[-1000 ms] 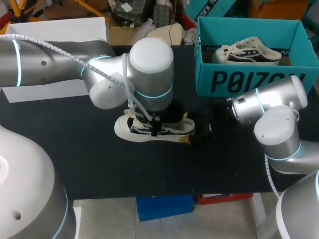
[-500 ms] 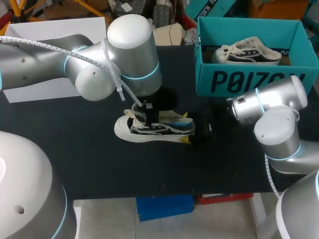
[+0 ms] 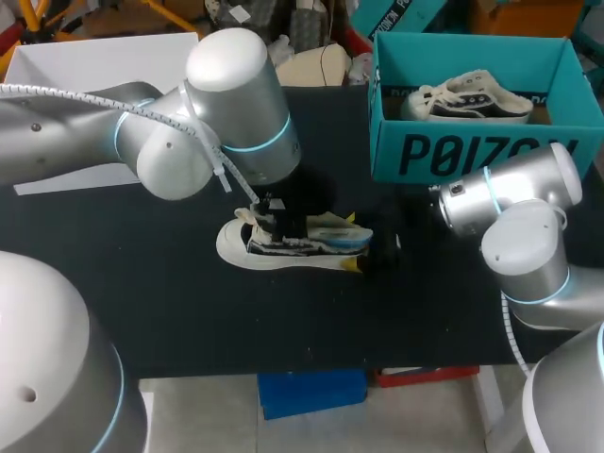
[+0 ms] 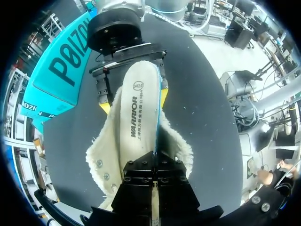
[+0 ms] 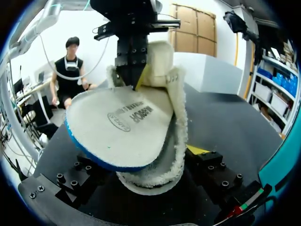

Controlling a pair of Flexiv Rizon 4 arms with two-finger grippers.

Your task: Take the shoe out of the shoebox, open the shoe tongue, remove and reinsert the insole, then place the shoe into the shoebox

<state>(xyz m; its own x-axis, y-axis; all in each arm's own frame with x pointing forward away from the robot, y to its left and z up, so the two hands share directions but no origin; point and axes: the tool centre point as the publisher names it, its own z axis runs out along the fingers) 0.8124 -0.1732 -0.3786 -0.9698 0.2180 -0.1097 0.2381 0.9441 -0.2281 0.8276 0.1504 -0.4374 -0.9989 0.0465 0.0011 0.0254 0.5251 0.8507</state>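
Observation:
A white low shoe (image 3: 283, 247) lies on the black table (image 3: 142, 302) with its toe to the left. My left gripper (image 3: 281, 219) stands over its opening, shut on one end of the pale, blue-edged insole (image 4: 138, 117), which slants up out of the fleece lining (image 4: 106, 155). In the left wrist view its black fingers (image 4: 155, 165) pinch the insole's edge. My right gripper (image 4: 134, 101) holds the heel, a yellow tip on each side. In the right wrist view the insole (image 5: 117, 127) hangs over my right gripper (image 5: 141, 176), with the left gripper (image 5: 133, 77) above.
The teal shoebox (image 3: 472, 151) stands at the back right with a second shoe (image 3: 467, 99) inside. A white box (image 3: 94, 66) sits at the back left. My right arm (image 3: 519, 226) lies in front of the shoebox.
My left arm has risen a little, and the insole has come up out of the shoe. The right arm has kept still.

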